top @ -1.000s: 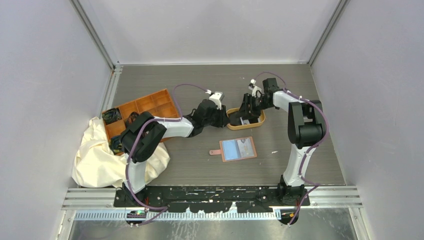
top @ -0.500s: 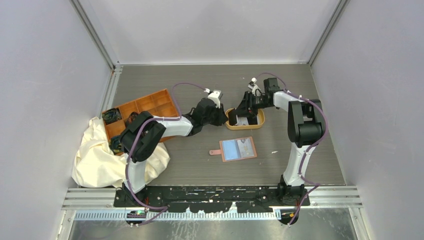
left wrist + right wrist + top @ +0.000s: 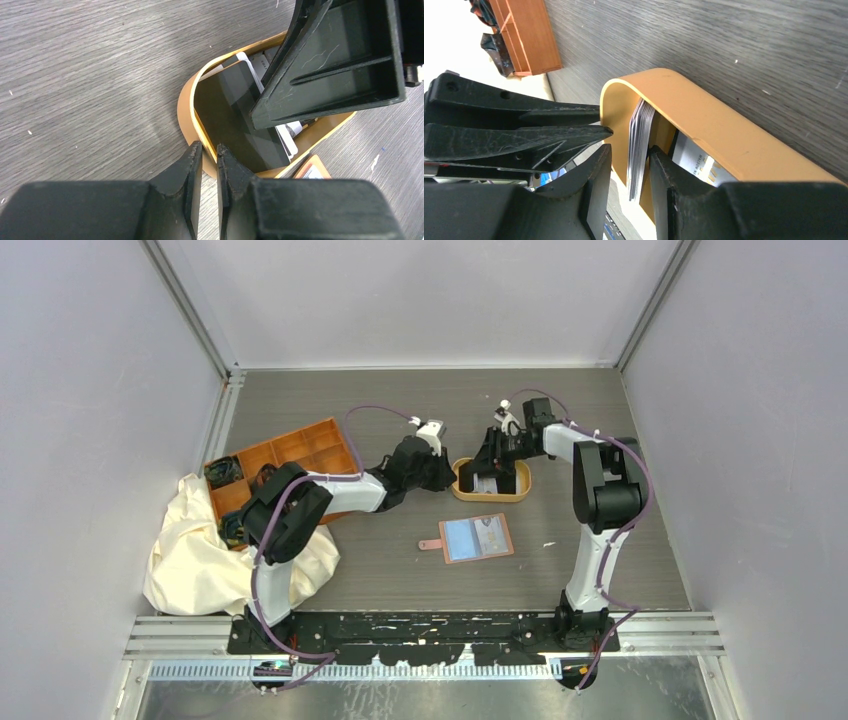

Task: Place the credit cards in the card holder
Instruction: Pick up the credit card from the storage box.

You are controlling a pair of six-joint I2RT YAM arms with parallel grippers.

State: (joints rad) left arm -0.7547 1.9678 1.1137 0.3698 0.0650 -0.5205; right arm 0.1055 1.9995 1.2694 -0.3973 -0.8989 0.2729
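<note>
The credit cards (image 3: 235,115) lie in an oval tan-rimmed tray (image 3: 515,490), a black one on top. Some of these cards (image 3: 639,135) stand on edge against the tray's end wall. My right gripper (image 3: 629,148) is open and straddles this upright stack, its fingers a little apart from it; in the top view it (image 3: 492,466) reaches down into the tray. My left gripper (image 3: 209,146) is shut on the tray's rim (image 3: 187,107) at its left end. The card holder (image 3: 476,538) lies open on the table, bluish pockets up, away from both grippers.
An orange compartment tray (image 3: 290,455) stands at the left, partly under the left arm, and shows in the right wrist view (image 3: 526,35). A crumpled cream cloth (image 3: 215,550) lies at the near left. Grey walls enclose the table.
The tan tray has swung from tilted to nearly level and shifted slightly left. My right gripper moved a little left with it, and the left gripper stays at the rim.
</note>
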